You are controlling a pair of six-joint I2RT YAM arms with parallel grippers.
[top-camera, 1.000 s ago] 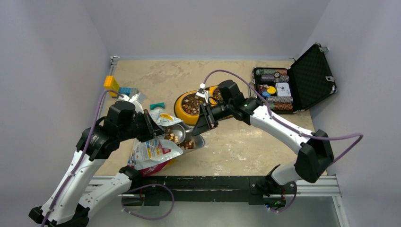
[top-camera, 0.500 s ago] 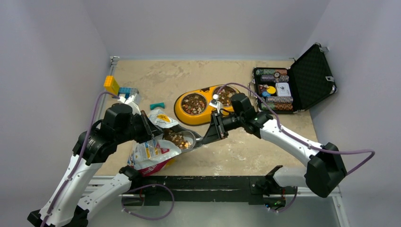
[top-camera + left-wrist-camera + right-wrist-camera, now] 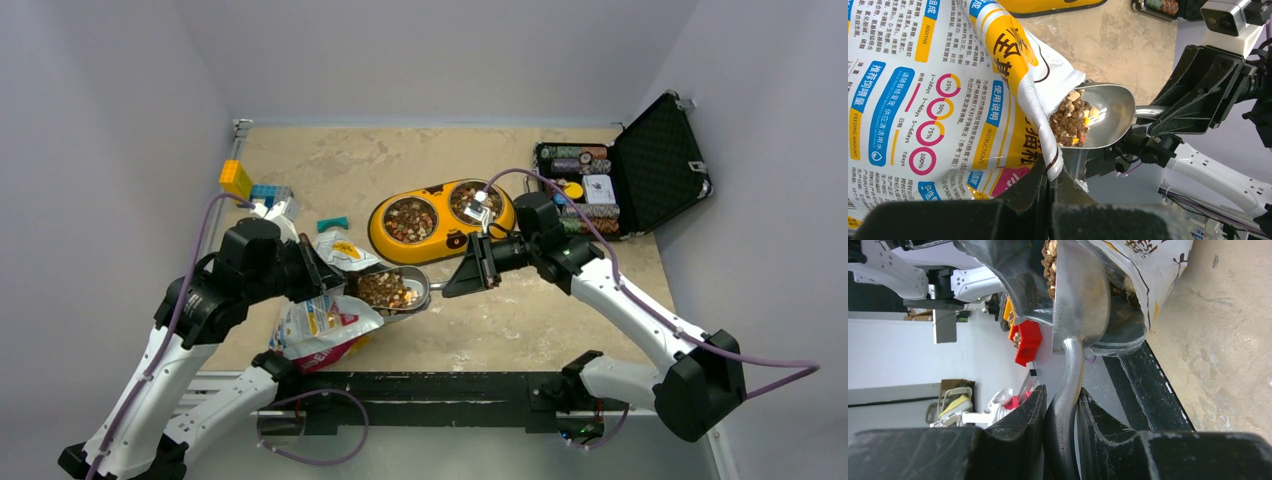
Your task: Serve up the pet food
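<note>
Two tools busy: bag [image 3: 923, 75] pinched by left tool [image 3: 1050, 182], scoop [image 3: 1110, 112] handle clamped by right tool [image 3: 1060, 400], kibble [image 3: 1068, 122] heaped inside, mid-frame.

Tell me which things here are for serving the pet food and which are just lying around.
For the job: food bag, metal scoop, kibble, yellow double bowl.
Lying about: poker chip case, yellow block, blue block, teal piece.
</note>
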